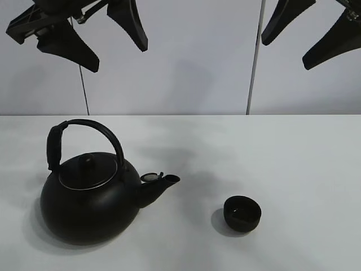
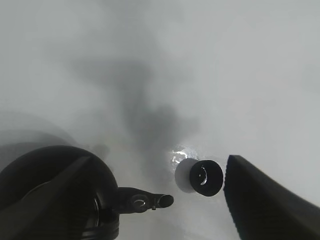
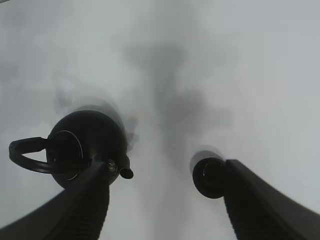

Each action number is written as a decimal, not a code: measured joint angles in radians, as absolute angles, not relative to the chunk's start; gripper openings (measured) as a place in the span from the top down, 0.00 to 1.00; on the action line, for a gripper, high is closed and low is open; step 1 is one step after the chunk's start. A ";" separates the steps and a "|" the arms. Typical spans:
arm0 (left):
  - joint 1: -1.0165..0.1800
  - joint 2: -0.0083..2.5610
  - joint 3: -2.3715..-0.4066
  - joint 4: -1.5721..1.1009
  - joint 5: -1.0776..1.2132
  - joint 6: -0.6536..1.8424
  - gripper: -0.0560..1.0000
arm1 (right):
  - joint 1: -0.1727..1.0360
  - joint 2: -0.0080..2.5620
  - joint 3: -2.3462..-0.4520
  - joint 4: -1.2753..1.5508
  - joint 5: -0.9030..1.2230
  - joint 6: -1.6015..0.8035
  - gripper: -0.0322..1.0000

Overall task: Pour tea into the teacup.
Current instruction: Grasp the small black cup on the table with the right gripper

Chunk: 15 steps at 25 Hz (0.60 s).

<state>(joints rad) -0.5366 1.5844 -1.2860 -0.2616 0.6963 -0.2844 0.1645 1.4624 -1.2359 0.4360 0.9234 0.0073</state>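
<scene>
- White matte tabletop fills the lower part of the high view and meets a pale grey wall. Two thin dark lines run down that wall, and what they are is unclear.
- Big round black kettle with an arched handle stands upright on the left of the table, its spout pointing toward the cup. In the left wrist view a blurred finger covers part of it and the frame edge cuts it off.
- Left gripper hangs high above the kettle, fingers spread wide and empty, its body cut off by the top edge.
- Right gripper hangs high on the right, fingers parted and holding nothing, likewise cut off.
- Small round matte-black handleless teacup sits on the table to the right of the spout, apart from it. Whether it holds liquid is hard to tell.
- Both wrist views are hazy.
</scene>
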 joint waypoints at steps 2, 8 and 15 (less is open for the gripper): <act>-0.537 1.584 -1.286 -0.262 0.696 -0.284 0.45 | 0.164 1.462 -1.236 0.436 0.923 0.007 0.53; -0.537 1.584 -1.286 -0.262 0.696 -0.284 0.45 | 0.164 1.462 -1.236 0.441 0.923 -0.077 0.53; -0.537 1.584 -1.286 -0.262 0.696 -0.284 0.45 | 0.197 1.462 -1.236 0.465 0.941 -0.289 0.47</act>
